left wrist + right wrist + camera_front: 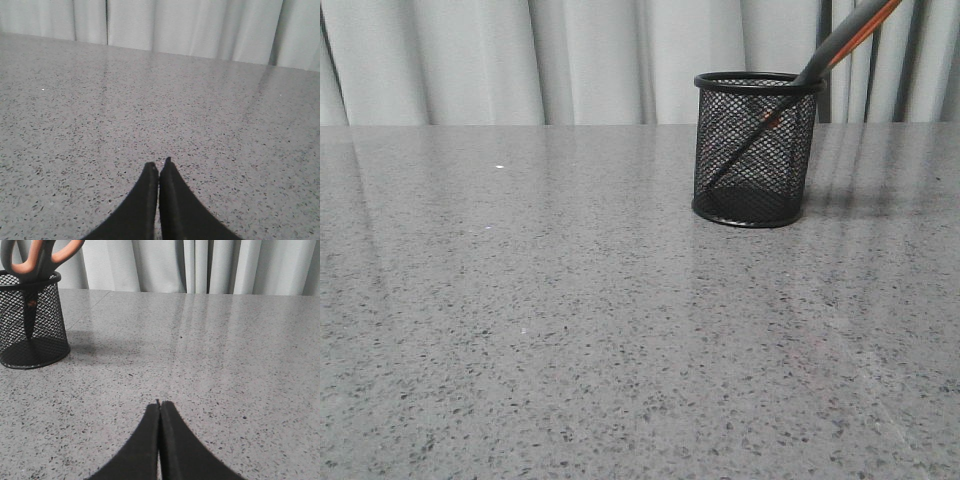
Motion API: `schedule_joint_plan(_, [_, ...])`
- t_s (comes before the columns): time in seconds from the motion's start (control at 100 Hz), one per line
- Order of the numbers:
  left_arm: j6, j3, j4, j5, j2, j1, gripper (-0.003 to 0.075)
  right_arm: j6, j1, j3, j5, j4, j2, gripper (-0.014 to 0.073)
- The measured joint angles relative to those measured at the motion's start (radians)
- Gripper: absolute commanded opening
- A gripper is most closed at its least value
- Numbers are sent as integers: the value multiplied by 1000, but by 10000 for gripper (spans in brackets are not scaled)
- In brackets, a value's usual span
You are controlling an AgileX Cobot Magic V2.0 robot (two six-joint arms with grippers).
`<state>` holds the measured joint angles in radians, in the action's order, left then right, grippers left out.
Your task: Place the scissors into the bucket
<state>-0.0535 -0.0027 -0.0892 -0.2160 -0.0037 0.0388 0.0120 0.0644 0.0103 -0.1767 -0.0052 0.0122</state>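
Front view: one scissors (840, 45) inside one bucket (754, 150); wrist views: two closed grippers.

Grey speckled table (570, 330); pale pleated curtain (590, 60) behind, possibly white.

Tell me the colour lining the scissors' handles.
Orange, lining the scissors grey handles; clearest in the right wrist view.

The scissors (850, 38) handles run off the top edge in front and right wrist views; mesh veils the blades.
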Motion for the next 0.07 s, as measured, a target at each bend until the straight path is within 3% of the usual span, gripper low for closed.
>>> schedule_joint_plan(0.07, [0, 0, 0, 0, 0, 0, -21, 0, 0, 0, 0, 0, 0, -65])
